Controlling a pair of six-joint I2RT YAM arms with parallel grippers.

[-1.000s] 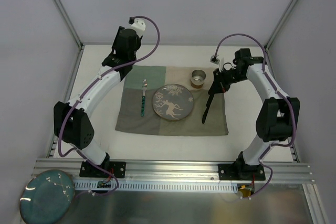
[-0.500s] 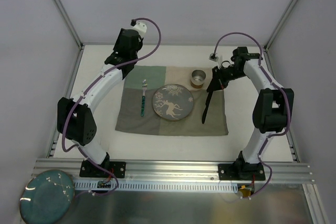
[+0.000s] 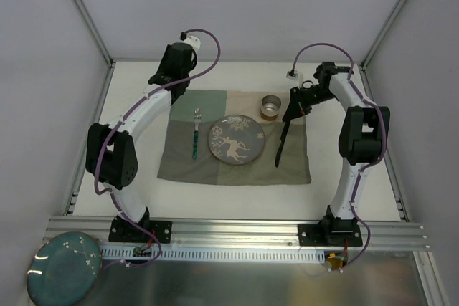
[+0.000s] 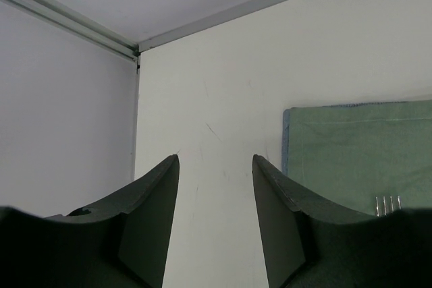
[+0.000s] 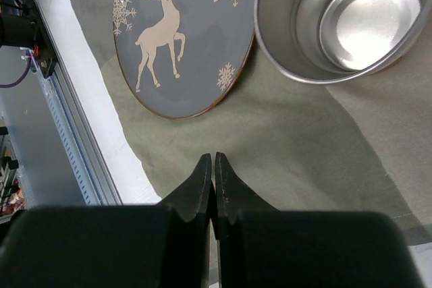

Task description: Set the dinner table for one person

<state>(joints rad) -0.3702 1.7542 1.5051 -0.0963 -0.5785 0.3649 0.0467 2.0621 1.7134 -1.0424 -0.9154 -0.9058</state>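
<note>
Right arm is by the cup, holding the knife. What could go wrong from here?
The right gripper, shut, sits close to the metal cup; a sideways swing could tip it onto the plate. The knife sticks out from that gripper's fingertips in the top view, so a low retreat might drag it askew on the mat.

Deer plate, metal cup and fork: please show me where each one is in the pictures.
Deer plate [image 3: 236,140]: top external view, on the deer at its centre.
Metal cup [image 5: 363,10]: right wrist view, on its inner bottom.
Fork [image 3: 195,141]: top external view, on its handle.
</note>
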